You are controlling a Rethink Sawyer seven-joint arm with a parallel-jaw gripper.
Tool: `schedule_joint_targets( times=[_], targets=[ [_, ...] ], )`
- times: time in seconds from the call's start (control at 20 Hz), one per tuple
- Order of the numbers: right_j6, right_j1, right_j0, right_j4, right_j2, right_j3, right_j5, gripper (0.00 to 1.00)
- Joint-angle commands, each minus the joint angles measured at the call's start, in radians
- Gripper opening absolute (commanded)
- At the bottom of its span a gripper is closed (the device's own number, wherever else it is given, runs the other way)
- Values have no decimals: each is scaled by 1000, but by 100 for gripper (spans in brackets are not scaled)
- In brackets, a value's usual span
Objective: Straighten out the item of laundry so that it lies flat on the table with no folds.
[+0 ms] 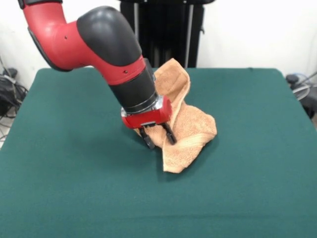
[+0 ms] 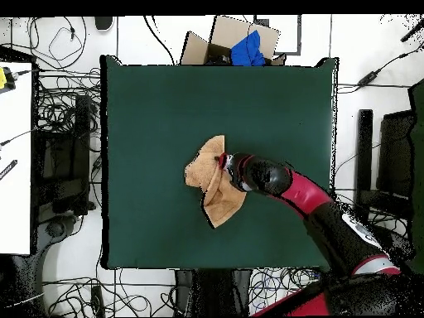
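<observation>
The item of laundry (image 1: 190, 131) is an orange-tan towel lying crumpled near the middle of the dark green table (image 1: 74, 188). One part is folded back towards the far side and a thick fold points to the near side. My gripper (image 1: 159, 139) hangs tilted at the towel's left edge. Its two dark fingers (image 1: 147, 141) are apart, and towel cloth shows between and behind them, so it is open. From overhead, the gripper (image 2: 224, 171) sits over the towel (image 2: 201, 172) at the middle of the table (image 2: 149, 108), and the arm covers the towel's right side.
The red and black arm (image 2: 290, 186) reaches across the table from the lower right in the overhead view. Cables, a cardboard box (image 2: 228, 37) with blue cloth, and equipment stand on the floor around the table.
</observation>
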Motion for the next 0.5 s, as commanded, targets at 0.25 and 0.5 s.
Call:
schedule_joint_targets(
  times=[0.25,0.5],
  targets=[
    [-35,-29,80,-20,48,-142,165,100],
    [-59,-5,78,-47,58,-147,146,100]
  ],
)
